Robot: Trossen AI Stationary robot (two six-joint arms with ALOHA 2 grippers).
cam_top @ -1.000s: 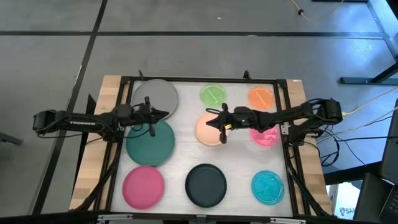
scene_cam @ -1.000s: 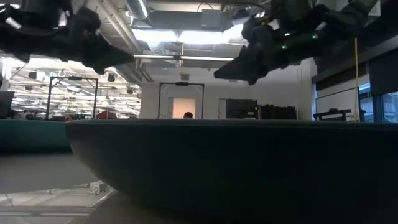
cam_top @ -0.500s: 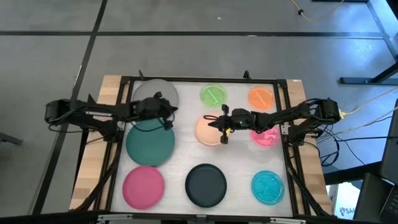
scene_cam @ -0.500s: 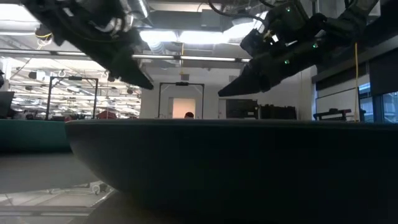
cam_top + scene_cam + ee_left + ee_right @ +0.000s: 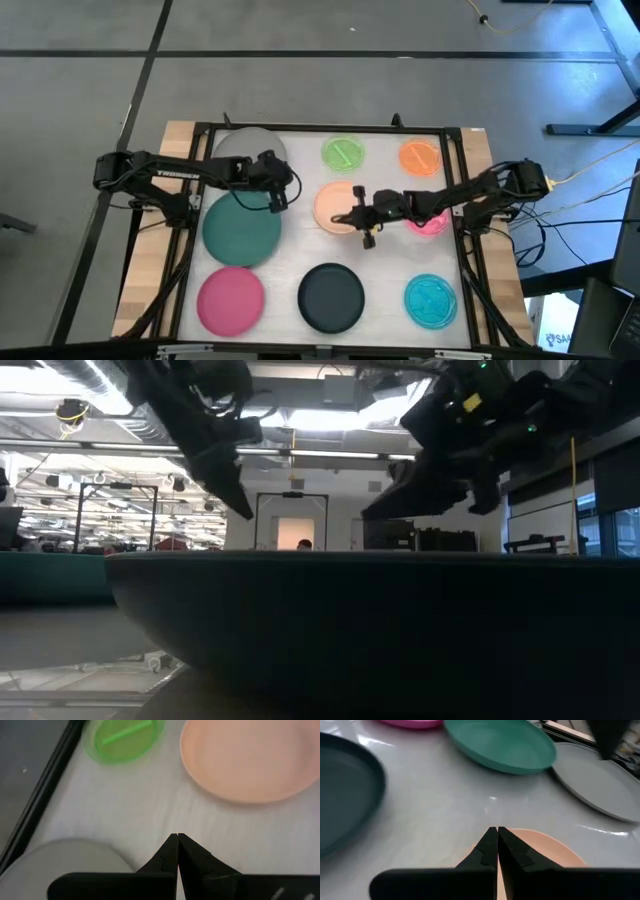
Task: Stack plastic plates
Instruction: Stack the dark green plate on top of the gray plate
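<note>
a white work surface [image 5: 290, 250] inside a black frame sits on a wooden table, with grey floor all around; the low view looks across into a large lit hall. nearest the front edge lie three plates in a row: pink plate [image 5: 230, 299], black plate [image 5: 331, 297], cyan plate [image 5: 431, 299]. the black plate's rim fills the low view [image 5: 380, 630] and blocks most of the table behind it. farther back lie the dark teal plate [image 5: 241, 228], peach plate [image 5: 335, 207] and magenta plate [image 5: 428, 220], the last partly under the right arm. at the far edge lie the grey plate [image 5: 245, 150], green plate [image 5: 343, 153] and orange plate [image 5: 420, 156]. all nine lie flat and unstacked.

left gripper [image 5: 284, 190]: fingers pressed together, nothing held, tips above bare surface between the grey, teal and peach plates.

right gripper [image 5: 345, 217]: fingers pressed together, nothing held, tips over the near rim of the peach plate [image 5: 540, 851]
</note>
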